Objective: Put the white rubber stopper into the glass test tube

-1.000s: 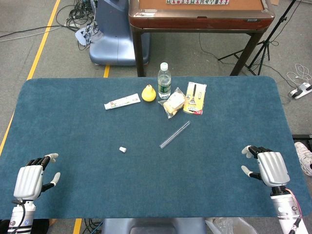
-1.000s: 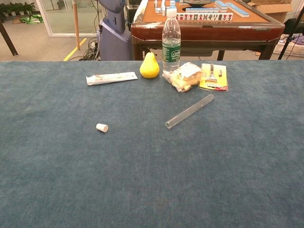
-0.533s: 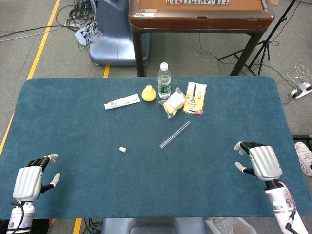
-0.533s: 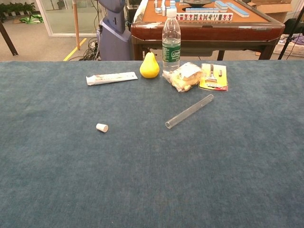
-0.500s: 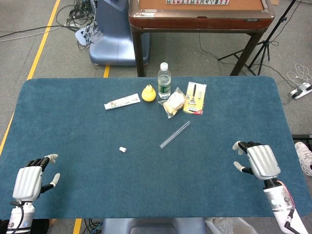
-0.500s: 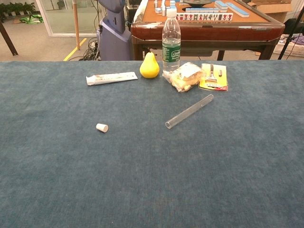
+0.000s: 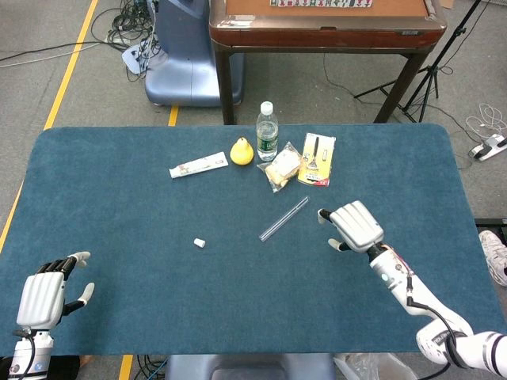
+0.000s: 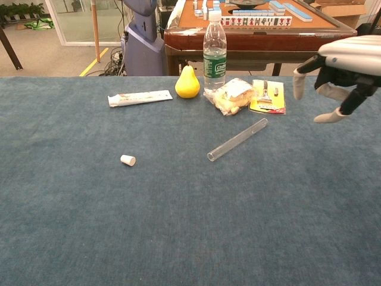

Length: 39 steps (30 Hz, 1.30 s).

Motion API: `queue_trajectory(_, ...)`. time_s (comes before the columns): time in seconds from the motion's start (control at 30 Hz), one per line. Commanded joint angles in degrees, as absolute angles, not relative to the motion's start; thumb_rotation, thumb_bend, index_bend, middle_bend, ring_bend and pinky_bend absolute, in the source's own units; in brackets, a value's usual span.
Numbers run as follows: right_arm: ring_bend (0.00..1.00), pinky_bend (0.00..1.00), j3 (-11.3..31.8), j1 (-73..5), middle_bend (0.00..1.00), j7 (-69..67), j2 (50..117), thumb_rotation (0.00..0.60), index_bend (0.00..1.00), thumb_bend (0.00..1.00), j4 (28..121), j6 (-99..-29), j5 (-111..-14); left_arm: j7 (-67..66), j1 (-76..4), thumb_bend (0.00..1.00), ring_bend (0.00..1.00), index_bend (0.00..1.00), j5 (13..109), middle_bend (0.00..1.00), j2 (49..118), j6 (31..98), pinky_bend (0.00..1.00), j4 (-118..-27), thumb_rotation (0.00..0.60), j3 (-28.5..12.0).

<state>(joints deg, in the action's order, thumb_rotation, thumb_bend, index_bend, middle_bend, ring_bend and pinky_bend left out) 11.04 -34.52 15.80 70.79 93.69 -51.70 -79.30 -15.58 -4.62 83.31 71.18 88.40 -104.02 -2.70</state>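
The white rubber stopper (image 7: 200,243) (image 8: 127,159) lies on its side on the blue table cloth, left of centre. The glass test tube (image 7: 284,218) (image 8: 237,139) lies flat and slanted near the middle, its open end toward the stopper. My right hand (image 7: 354,226) (image 8: 342,72) hovers open above the cloth, to the right of the tube and apart from it, holding nothing. My left hand (image 7: 45,294) is open at the near left corner, far from both objects, and shows only in the head view.
At the back of the table stand a water bottle (image 7: 267,131), a yellow pear (image 7: 242,151), a toothpaste tube (image 7: 198,165), a snack bag (image 7: 281,167) and a yellow card pack (image 7: 317,159). A brown table (image 7: 325,28) stands behind.
My right hand has sunk a little and swung in from the near right edge toward the test tube, now entering the chest view. The left hand has barely shifted. Stopper and tube have not moved.
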Motion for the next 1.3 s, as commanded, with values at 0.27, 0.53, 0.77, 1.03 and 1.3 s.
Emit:
queue_trajectory(0.27, 1.00, 1.00, 11.34, -43.17, 1.00, 13.13, 81.68, 0.600, 0.46, 0.25, 78.77, -42.91, -76.45, -16.08, -4.65, 0.27, 0.36, 0.30, 82.68, 0.40, 71.35, 87.86, 0.33, -104.26, 0.600, -2.96)
queue_trajectory(0.53, 1.00, 1.00, 10.88, -47.66, 1.00, 9.87, 87.71, 0.600, 0.46, 0.25, 70.10, -39.67, -76.95, -16.53, -4.68, 0.27, 0.36, 0.30, 81.75, 0.40, 71.63, 87.57, 0.33, -104.20, 0.600, -3.42)
queue_trajectory(0.77, 1.00, 1.00, 10.55, -51.07, 1.00, 7.26, 92.56, 0.600, 0.46, 0.25, 62.96, -36.40, -76.49, -17.04, -4.71, 0.27, 0.36, 0.30, 80.78, 0.40, 72.16, 87.37, 0.33, -103.86, 0.600, -3.83)
queue_trajectory(1.03, 1.00, 1.00, 9.88, -53.57, 1.00, 4.94, 96.25, 0.600, 0.46, 0.25, 57.49, -34.41, -76.62, -17.56, -4.67, 0.27, 0.36, 0.30, 80.13, 0.40, 72.34, 87.32, 0.33, -103.56, 0.600, -4.06)
queue_trajectory(1.3, 1.00, 1.00, 9.22, -54.91, 1.00, 3.90, 98.02, 0.600, 0.46, 0.26, 54.68, -33.37, -76.50, -17.26, -4.58, 0.27, 0.36, 0.30, 79.73, 0.40, 72.57, 87.16, 0.32, -103.20, 0.600, -4.09)
